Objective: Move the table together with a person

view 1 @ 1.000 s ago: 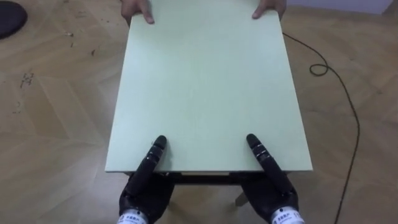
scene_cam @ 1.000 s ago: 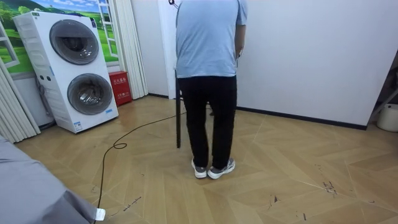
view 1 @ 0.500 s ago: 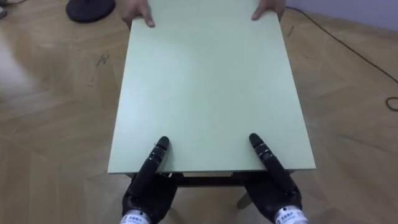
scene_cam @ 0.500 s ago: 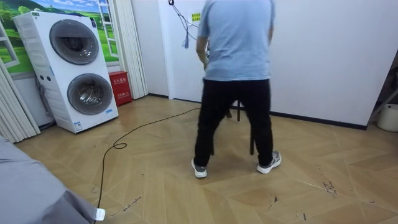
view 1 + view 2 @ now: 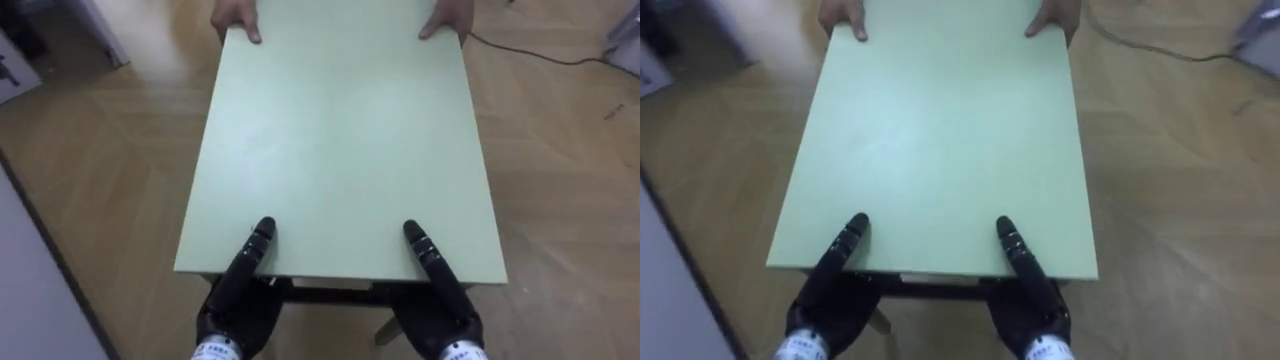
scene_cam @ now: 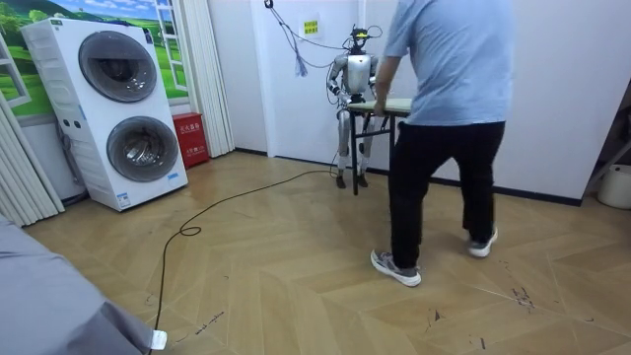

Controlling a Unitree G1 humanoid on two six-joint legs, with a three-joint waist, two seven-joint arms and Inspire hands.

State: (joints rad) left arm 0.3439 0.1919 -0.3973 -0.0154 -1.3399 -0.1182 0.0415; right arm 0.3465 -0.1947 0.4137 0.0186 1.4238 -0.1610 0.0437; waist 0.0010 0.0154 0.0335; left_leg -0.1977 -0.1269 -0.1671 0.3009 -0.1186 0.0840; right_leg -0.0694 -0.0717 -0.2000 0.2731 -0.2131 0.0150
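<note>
Sidestepping, the person [image 6: 449, 89] has swung the desk [image 5: 340, 150] along; mid-carry, we keep left hand [image 5: 235, 310] and right hand [image 5: 440, 315] clamped on its edge and must match their pace.

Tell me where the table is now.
In the eye views the table lies straight ahead, its near edge gripped by the left hand and right hand, its far edge by a person's hands.

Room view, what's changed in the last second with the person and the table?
The person has stepped toward the room view's right, uncovering the robot and the table behind. In the eye views the floor under the table has shifted. Unchanged: the left hand and right hand at the near edge, and the person's hands at the far corners.
</note>
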